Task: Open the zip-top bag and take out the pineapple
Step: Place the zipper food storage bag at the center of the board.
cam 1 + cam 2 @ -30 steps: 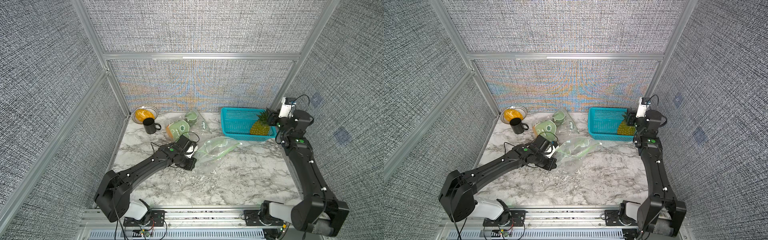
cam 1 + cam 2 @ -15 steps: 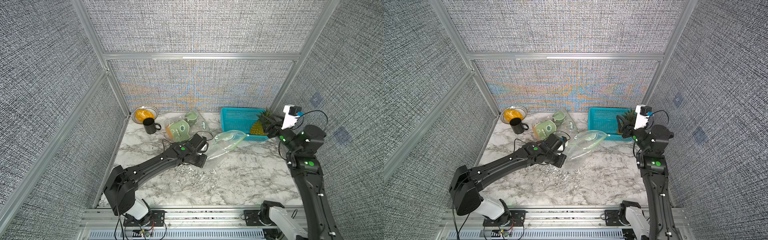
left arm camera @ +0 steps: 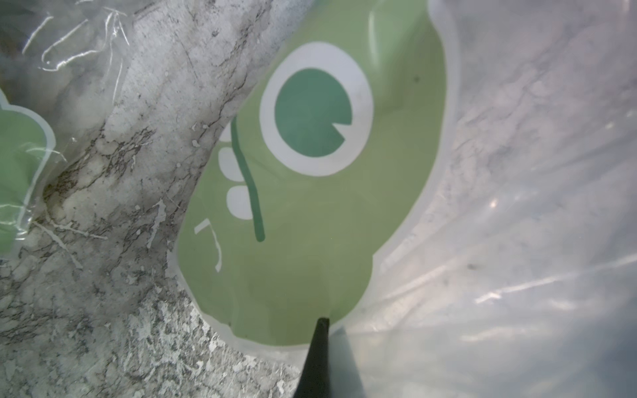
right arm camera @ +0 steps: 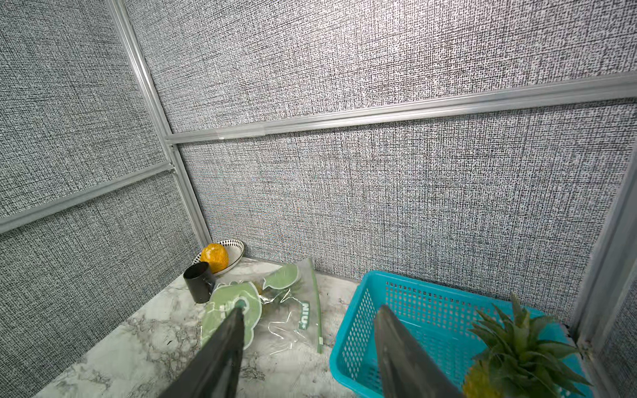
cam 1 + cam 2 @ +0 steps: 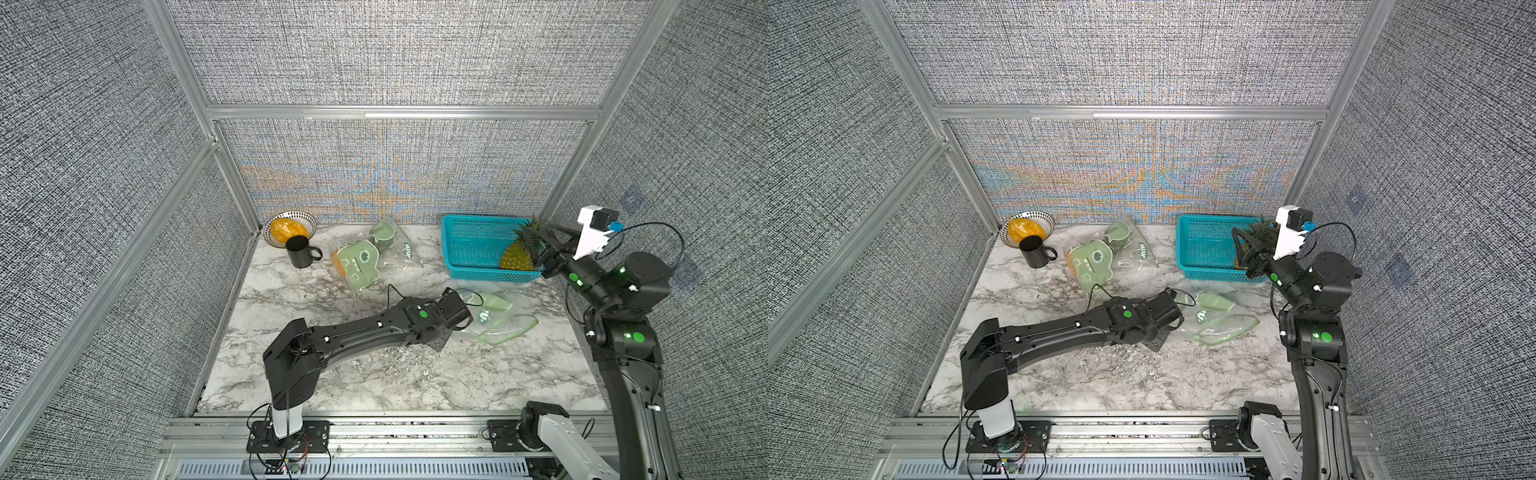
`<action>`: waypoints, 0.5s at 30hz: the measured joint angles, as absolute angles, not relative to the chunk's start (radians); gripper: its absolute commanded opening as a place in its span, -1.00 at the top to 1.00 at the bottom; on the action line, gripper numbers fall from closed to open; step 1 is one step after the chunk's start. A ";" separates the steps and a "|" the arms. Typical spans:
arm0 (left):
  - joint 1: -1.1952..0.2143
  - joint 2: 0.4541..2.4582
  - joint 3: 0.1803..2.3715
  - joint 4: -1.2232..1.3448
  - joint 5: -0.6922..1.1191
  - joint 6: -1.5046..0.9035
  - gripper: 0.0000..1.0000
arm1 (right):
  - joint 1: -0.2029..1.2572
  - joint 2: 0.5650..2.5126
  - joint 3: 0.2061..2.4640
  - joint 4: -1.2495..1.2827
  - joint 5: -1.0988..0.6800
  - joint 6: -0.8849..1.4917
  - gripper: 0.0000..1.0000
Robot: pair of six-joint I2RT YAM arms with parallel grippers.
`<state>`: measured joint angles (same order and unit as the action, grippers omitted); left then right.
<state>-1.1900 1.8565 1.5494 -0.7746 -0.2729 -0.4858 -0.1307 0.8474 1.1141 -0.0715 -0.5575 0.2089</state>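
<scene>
The pineapple (image 5: pixel 516 257) (image 4: pixel 517 351) stands in the right corner of the blue basket (image 5: pixel 490 275) (image 5: pixel 1221 276) (image 4: pixel 344 344). My right gripper (image 5: pixel 540 245) (image 5: pixel 1246 241) (image 4: pixel 310 310) is held level and part open, high above the basket and the pineapple, holding nothing. The zip-top bag (image 5: pixel 498 320) (image 5: pixel 1221 322) (image 3: pixel 310 206), clear with a green dinosaur print, hangs empty above the marble in front of the basket. My left gripper (image 5: pixel 467 320) (image 5: pixel 1179 318) (image 3: pixel 322 324) is shut on the bag's left edge.
Two more printed bags (image 5: pixel 357 262) (image 4: pixel 275 310) lie at the back middle. A black mug (image 5: pixel 300 251) and a bowl holding an orange fruit (image 5: pixel 289 228) stand in the back left corner. Enclosure walls close in on three sides.
My left arm has carried the bag rightward and still holds it above the table in front of the basket. My right gripper has drawn up and back from the pineapple, which stays in the basket.
</scene>
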 measured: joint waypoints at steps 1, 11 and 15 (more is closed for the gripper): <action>-1.201 1.881 1.573 -0.777 -0.286 -0.492 1.00 | -0.131 0.845 1.114 -0.072 -0.558 0.210 -0.22; -1.252 2.112 1.781 -0.763 -0.308 -0.526 1.00 | -0.130 0.836 1.129 -0.097 -0.554 0.210 -0.22; -1.252 2.154 1.811 -0.715 -0.285 -0.540 1.00 | -0.130 0.833 1.132 -0.100 -0.552 0.210 -0.23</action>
